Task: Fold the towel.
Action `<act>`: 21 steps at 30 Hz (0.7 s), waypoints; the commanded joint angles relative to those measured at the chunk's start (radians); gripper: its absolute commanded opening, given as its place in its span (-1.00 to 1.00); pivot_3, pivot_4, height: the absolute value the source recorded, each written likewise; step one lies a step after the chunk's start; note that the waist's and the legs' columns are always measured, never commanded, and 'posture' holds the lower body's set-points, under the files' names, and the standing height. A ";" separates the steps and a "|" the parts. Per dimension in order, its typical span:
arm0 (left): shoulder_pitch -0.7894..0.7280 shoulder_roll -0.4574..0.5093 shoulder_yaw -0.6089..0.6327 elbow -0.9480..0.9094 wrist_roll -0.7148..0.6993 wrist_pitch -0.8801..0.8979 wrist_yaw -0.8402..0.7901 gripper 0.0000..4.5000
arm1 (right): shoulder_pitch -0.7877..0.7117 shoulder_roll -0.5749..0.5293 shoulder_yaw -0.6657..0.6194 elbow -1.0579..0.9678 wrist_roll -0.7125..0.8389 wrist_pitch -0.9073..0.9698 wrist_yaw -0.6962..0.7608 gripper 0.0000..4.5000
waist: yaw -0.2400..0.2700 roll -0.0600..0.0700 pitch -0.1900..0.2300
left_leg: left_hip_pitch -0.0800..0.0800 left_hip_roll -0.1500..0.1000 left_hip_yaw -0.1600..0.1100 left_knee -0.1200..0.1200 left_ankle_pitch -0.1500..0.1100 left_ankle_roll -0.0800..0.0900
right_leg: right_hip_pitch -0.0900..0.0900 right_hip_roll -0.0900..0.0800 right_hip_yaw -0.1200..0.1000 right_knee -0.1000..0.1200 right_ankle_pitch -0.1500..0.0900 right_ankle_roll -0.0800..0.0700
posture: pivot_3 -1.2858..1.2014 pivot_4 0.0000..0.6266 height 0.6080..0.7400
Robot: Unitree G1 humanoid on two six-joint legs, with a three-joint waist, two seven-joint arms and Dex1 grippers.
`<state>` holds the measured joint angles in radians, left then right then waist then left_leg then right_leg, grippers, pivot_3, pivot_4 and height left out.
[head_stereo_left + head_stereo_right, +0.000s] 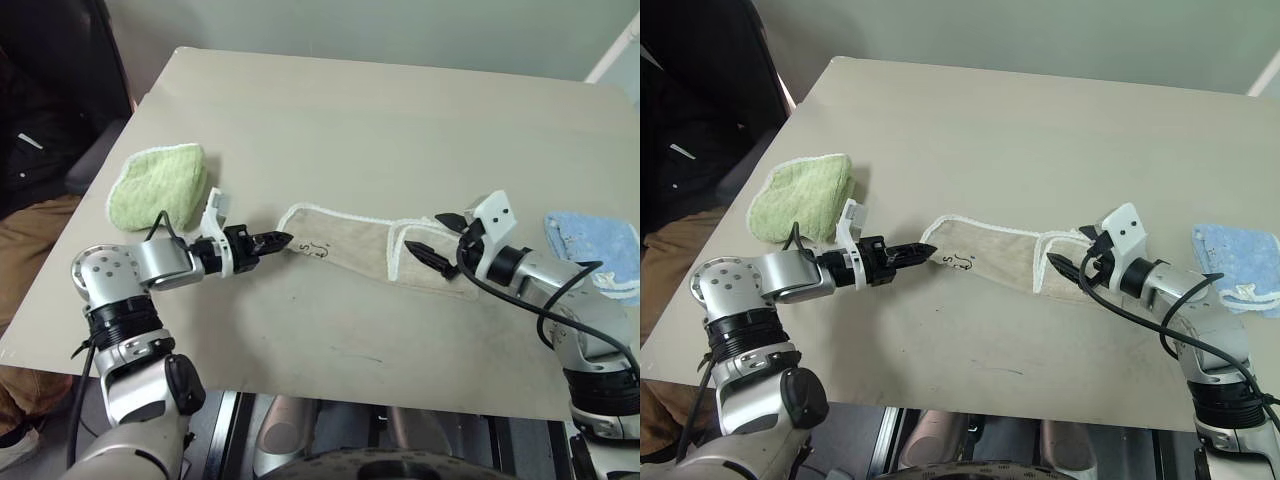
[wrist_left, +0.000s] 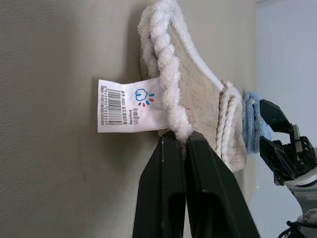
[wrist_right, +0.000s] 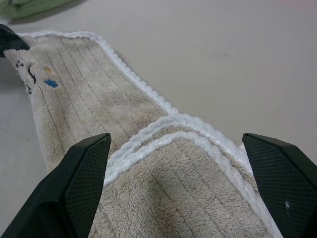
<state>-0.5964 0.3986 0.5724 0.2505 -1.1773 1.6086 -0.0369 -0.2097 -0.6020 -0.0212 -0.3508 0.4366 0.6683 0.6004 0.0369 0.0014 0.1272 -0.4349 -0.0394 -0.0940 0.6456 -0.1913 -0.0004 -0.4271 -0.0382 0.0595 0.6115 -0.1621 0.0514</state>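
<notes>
Beige towel (image 1: 350, 247) lengthwise between tools

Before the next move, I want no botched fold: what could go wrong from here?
The left gripper is shut on just the corded edge of the towel, so a pull might slip it free. The right gripper stands open around the far end, gripping nothing; lifting now may drag the towel lopsided. The white tag could end up showing.

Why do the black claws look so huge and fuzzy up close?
Right wrist view: the right claw fingers sit nearest the camera, soft-edged, while the towel pile stays crisp. Left wrist view: the label reads sharp, the light blue cloth behind blurs.
</notes>
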 commanded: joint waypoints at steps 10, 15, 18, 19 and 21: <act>-0.130 0.020 -0.080 0.000 0.041 -0.094 -0.188 -0.99 | 0.044 -0.055 -0.140 -0.109 0.084 -0.001 0.056 1.00 | 0.003 -0.001 0.001 | -0.001 0.000 0.000 0.000 0.000 0.000 | 0.000 0.000 0.000 0.000 0.000 0.000 | 0.03 -0.52 1.00; -0.222 -0.031 -0.158 0.021 0.046 -0.109 -0.277 -0.99 | 0.075 -0.069 -0.245 -0.140 0.128 0.030 0.037 1.00 | 0.007 -0.002 0.001 | -0.001 0.000 0.000 0.000 0.001 0.002 | 0.001 0.000 0.000 0.000 -0.001 0.001 | 0.03 -0.52 1.00; -0.263 -0.047 -0.203 0.037 0.062 -0.111 -0.329 -0.99 | 0.100 -0.076 -0.294 -0.167 0.156 0.042 0.035 1.00 | 0.006 -0.003 0.002 | -0.001 0.000 0.000 0.000 0.002 0.004 | 0.001 0.000 0.000 0.000 -0.001 0.001 | 0.03 -0.52 1.00; -0.277 -0.057 -0.228 0.046 0.070 -0.114 -0.352 -0.99 | 0.110 -0.077 -0.311 -0.177 0.168 0.049 0.033 1.00 | 0.006 -0.003 0.002 | -0.001 0.000 0.000 0.000 0.002 0.004 | 0.001 0.000 0.000 0.000 -0.001 0.001 | 0.03 -0.52 1.00; -0.295 -0.070 -0.277 0.051 0.086 -0.118 -0.402 -0.99 | 0.127 -0.082 -0.334 -0.194 0.180 0.055 0.027 1.00 | 0.006 -0.003 0.002 | -0.001 0.000 0.000 0.000 0.002 0.004 | 0.001 0.000 0.000 0.000 -0.002 0.002 | 0.03 -0.52 1.00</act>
<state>-0.8696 0.3336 0.3236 0.3034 -1.0992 1.5005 -0.3886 -0.0838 -0.6717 -0.3058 -0.4898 0.5883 0.7223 0.6361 0.0427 -0.0016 0.1290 -0.4360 -0.0397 -0.0936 0.6457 -0.1896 0.0039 -0.4265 -0.0390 0.0600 0.6109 -0.1646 0.0545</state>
